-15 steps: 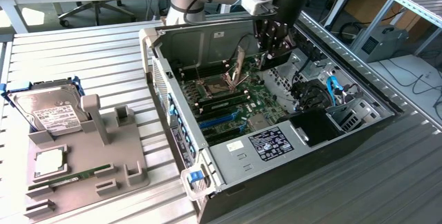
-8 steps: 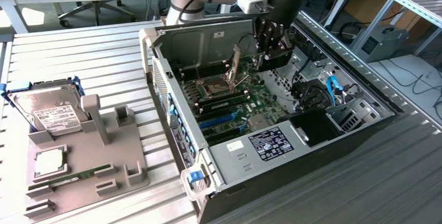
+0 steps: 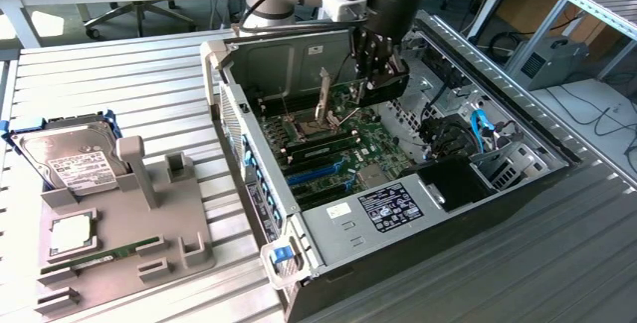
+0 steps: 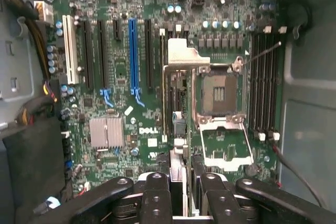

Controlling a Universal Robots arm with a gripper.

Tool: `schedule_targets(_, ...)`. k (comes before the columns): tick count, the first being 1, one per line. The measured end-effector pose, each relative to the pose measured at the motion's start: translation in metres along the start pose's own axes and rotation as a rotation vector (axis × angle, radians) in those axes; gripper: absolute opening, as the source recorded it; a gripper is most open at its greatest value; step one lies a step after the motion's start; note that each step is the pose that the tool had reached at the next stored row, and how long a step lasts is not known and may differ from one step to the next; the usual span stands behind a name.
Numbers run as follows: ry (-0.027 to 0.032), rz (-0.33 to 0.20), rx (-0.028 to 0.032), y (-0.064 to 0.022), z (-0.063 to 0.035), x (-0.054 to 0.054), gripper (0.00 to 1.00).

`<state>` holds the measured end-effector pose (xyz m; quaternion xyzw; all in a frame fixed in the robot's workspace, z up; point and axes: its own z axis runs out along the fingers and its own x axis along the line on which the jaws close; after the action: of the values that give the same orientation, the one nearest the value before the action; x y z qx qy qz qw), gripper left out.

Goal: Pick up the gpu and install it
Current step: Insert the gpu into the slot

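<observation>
The fingers (image 3: pixel 377 77) clamp the gpu (image 3: pixel 383 88) upright above the motherboard (image 3: pixel 344 140), toward 12 o'clock inside the computer case (image 3: pixel 398 211).

My arm reaches straight down from above, wrist vertical. The gripper (image 3: pixel 381 77) points downward, its fingers (image 4: pixel 156 192) closed on the gpu (image 4: pixel 178 174), held edge-on between them.

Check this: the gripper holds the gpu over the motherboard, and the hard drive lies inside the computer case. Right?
Not quite. The exterior view shows the hard drive in the grey holder outside the computer case, on that view's left. The gripper does hold the gpu over the motherboard.
</observation>
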<state>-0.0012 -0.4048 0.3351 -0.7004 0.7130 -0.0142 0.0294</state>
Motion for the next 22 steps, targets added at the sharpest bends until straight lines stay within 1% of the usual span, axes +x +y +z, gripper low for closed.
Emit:
schedule_targets(3, 0.0000, 0.000, 0.0000, 0.0040, -0.0002, 0.0001, 0.27)
schedule_targets(9, 0.0000, 0.000, -0.0001, 0.0041, -0.0002, 0.0002, 0.27)
schedule_targets(10, 0.0001, 0.000, -0.0024, 0.0041, -0.0002, 0.0002, 0.27)
schedule_targets(11, 0.0002, 0.000, -0.0124, 0.0041, 0.0000, 0.0002, 0.27)
schedule_targets(12, 0.0004, 0.001, -0.0288, 0.0041, 0.0003, 0.0002, 0.27)
schedule_targets(13, 0.0007, 0.001, -0.0438, 0.0041, 0.0006, 0.0002, 0.27)
schedule_targets(14, 0.0008, 0.001, -0.0545, 0.0041, 0.0008, 0.0002, 0.27)
schedule_targets(15, 0.0012, 0.002, -0.0664, 0.0041, 0.0010, 0.0002, 0.27)
schedule_targets(16, 0.0015, 0.002, -0.0762, 0.0041, 0.0013, 0.0002, 0.27)
schedule_targets(17, 0.0016, 0.002, -0.0894, 0.0042, 0.0016, 0.0002, 0.27)
schedule_targets(18, 0.0018, 0.002, -0.0999, 0.0042, 0.0019, 0.0002, 0.27)
schedule_targets(19, 0.0020, 0.002, -0.1094, 0.0042, 0.0021, 0.0002, 0.27)
schedule_targets(20, 0.0022, 0.003, -0.1161, 0.0042, 0.0023, 0.0002, 0.27)
schedule_targets(21, 0.0025, 0.003, -0.1196, 0.0042, 0.0023, 0.0002, 0.27)
schedule_targets(22, 0.0025, 0.003, -0.1199, 0.0042, 0.0023, 0.0002, 0.27)
